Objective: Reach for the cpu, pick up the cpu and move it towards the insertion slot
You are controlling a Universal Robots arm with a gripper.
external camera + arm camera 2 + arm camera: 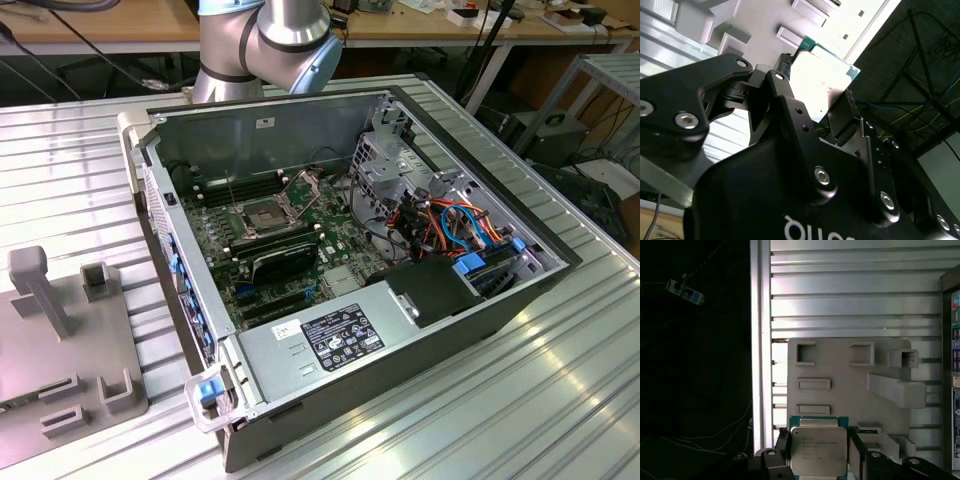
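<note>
Ribbed aluminium tabletop (520, 400) is carrying the whole setup, with the open computer case (260, 125) sitting in the middle of it. My gripper (819, 462) is pinching the cpu (818, 447) by two opposite edges, fingers (855, 455) pulled in narrow against it and the metal lid facing the first wrist view. I'm holding it up over the grey fixture tray (60, 350), which is lying just beside the case on the exterior view's left. So the chip is hanging outside the case, well apart from the insertion slot (262, 212) on the motherboard (340, 245) inside the case.

Here's what's bugging me: I'm only gripping thin edges, so any jerk could be twisting or slipping the chip loose. Clipping the case wall on the way over would be knocking it crooked too. And if it's arriving tilted or rotated over the socket, I'm guessing it's landing on delicate contacts and bending them.
</note>
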